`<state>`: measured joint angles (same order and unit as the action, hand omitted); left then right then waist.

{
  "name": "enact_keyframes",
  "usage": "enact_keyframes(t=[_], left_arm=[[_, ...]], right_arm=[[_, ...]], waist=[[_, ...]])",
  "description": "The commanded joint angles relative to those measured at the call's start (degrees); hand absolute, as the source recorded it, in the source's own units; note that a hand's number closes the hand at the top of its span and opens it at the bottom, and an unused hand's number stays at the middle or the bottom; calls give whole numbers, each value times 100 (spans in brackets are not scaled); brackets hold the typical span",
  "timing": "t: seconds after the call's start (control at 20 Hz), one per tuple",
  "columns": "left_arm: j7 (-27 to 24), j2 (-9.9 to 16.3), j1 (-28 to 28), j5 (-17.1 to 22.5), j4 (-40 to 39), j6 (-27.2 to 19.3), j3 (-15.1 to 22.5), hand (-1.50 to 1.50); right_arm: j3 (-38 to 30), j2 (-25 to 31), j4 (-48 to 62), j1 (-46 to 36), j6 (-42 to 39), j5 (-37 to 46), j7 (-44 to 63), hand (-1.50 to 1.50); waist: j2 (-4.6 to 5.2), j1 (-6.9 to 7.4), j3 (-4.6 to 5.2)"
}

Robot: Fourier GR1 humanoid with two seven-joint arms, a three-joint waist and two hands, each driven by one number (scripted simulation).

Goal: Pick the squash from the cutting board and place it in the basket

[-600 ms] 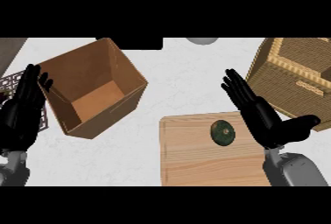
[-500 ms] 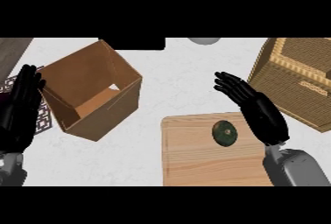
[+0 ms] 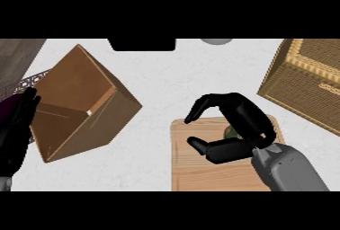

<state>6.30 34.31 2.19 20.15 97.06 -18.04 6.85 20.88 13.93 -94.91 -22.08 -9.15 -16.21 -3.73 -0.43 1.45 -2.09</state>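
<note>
The fingers [image 3: 229, 105] and thumb of the right hand [image 3: 239, 130] are seen curled over, not yet closed on, the squash [image 3: 230, 131] on the cutting board [image 3: 199, 170]; it is judged small, rigid, smooth-skinned, best pinched across its middle.

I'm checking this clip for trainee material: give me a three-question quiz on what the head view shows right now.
1. True or false: the right hand is over the cutting board.
2. How much of the squash shows? A) all of it B) only a small dark green part beside the hand C) none
3. Which container lies at the view's far right: the open cardboard box or the woven basket?

Key: 1 true. 2 B. 3 the woven basket; the left hand rests open at the left edge.
</note>
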Motion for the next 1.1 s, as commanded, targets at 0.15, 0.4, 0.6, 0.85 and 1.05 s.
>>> enact_keyframes(t=[0.15, 0.4, 0.6, 0.85, 1.05], left_arm=[[702, -349, 931, 207, -638, 247, 667, 0], [805, -270, 1446, 207, -311, 165, 526, 0], [787, -440, 1405, 201, -509, 295, 695, 0], [680, -707, 1216, 148, -935, 389, 822, 0], [573, -702, 958, 54, -1154, 479, 764, 0]], right_arm=[[677, 194, -43, -115, 607, 1572, 235, -150], [407, 1465, -158, -680, 802, 3030, 936, -150], [343, 2181, -659, -1299, 219, 3453, 2033, -150], [-126, 3049, -1534, -1906, -1359, 2549, 3356, -150], [-312, 3657, -1563, -1979, -2636, 1477, 3746, -150]], waist=[[78, -339, 256], [-10, -634, 287], [-36, -497, 261], [-39, -382, 243], [-10, -360, 234]])
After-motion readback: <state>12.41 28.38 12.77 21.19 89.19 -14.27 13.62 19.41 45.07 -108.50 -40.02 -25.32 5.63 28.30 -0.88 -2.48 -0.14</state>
